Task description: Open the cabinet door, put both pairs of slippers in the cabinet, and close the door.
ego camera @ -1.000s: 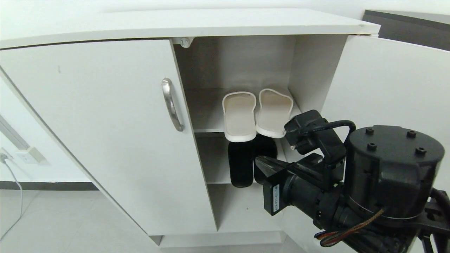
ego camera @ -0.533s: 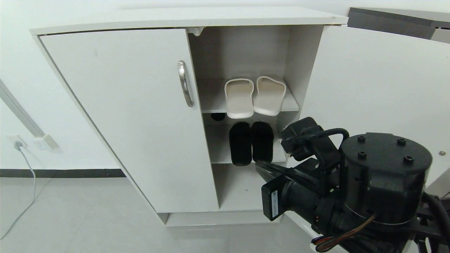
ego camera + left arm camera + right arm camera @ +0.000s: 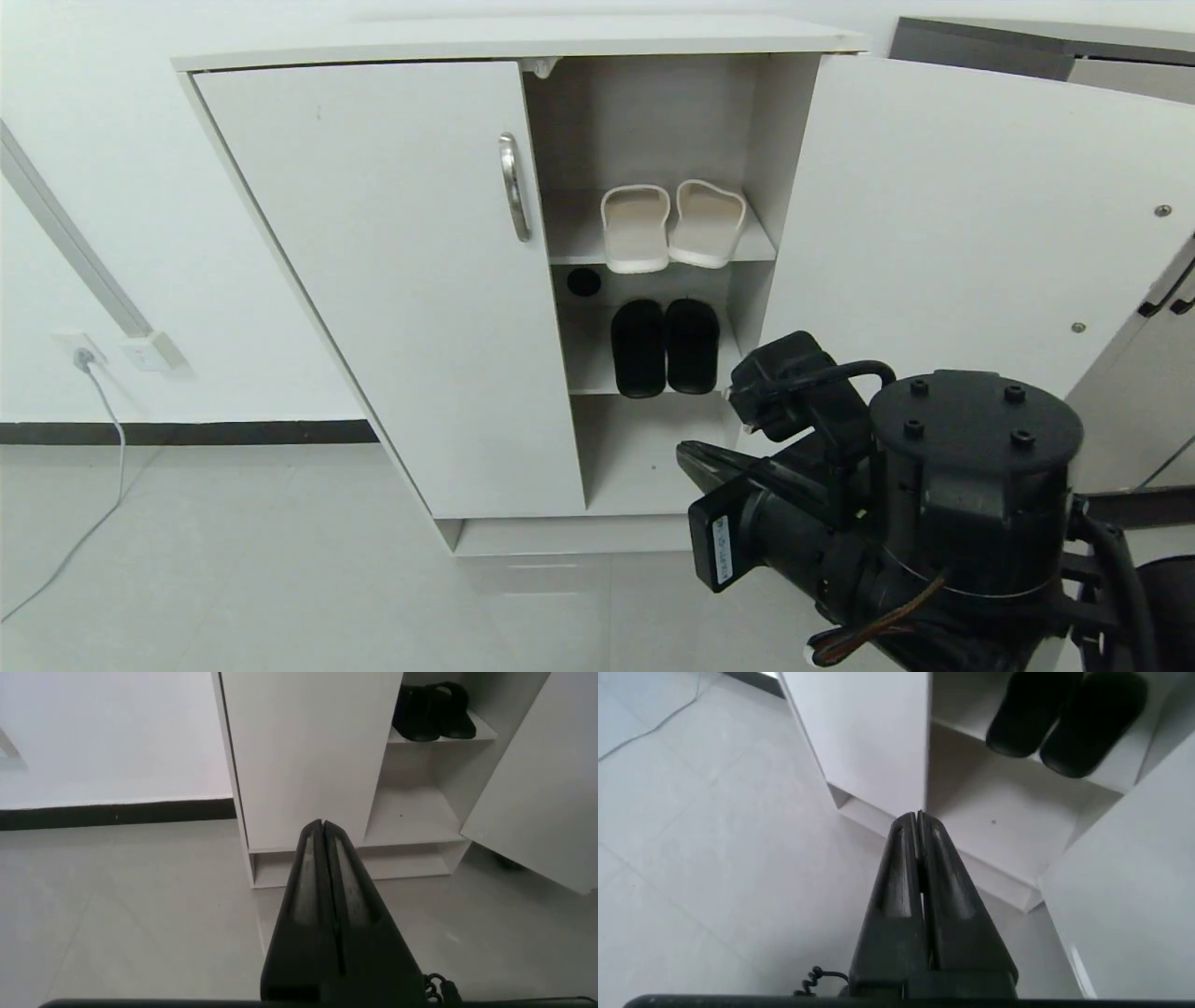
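White two-door cabinet [image 3: 523,37] stands on a pale grey tiled floor [image 3: 233,560] against a white wall, and we have a black skirting strip [image 3: 187,432] running along the foot of that wall. Over on the left there's a white wall socket [image 3: 79,350], with a grey cable [image 3: 103,448] trailing down to the floor. The cabinet's left door [image 3: 392,280] is shut, its curved metal handle [image 3: 512,187] upright at the inner edge. The right door [image 3: 934,215] is swung wide open.

Now the arms. The right arm sits low in front of the open door. We see the right gripper [image 3: 918,817] pointing towards the base of the cabinet, above the floor, jaws pressed together with nothing between them. The left gripper [image 3: 320,826] hangs above the floor too, aimed at the cabinet's foot, jaws likewise closed on nothing. Both are well apart from the cabinet.

And the count: two pairs of slippers, four in all. The cream plastic slippers [image 3: 637,227] lie side by side on the upper shelf, their near ends just over its front edge. The black slippers [image 3: 639,347] lie side by side on the shelf directly below. Two doors, one handle in sight, two grippers.
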